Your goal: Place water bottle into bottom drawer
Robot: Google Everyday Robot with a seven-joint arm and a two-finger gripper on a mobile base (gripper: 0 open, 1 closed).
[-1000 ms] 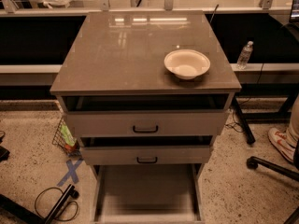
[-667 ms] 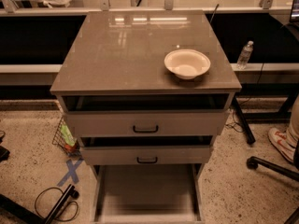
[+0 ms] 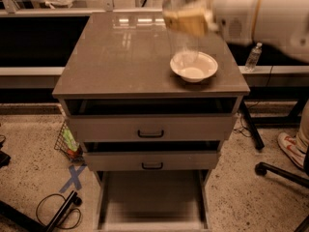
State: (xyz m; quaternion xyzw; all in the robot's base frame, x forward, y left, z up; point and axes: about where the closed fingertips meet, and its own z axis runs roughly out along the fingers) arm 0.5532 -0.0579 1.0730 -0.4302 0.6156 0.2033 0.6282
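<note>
New since a second ago: white arm (image 3: 270, 13) in from the upper right, gripper (image 3: 211, 14) high over the back-right of the cabinet top (image 3: 120, 57). Held in it, aloft, the water bottle (image 3: 186, 19), hanging above the bowl (image 3: 194, 66) and clear of it. Cannot tell how far open the gripper is. Everything else as before.

Bowl white, upright, near the right front edge of the top, nothing visible inside. Top drawer (image 3: 150, 128) and middle drawer (image 3: 152, 161) each pulled out a little, black handles forward. Bottom drawer (image 3: 152, 202) pulled far out, bare grey floor showing.

Speckled floor below: wire basket (image 3: 67, 144) left of the cabinet, blue tape cross (image 3: 73, 178) in front of it, black cable loop (image 3: 53, 214) at lower left. Small bottle (image 3: 252, 57) on the ledge behind at right; a shoe (image 3: 291, 149) at the right edge.
</note>
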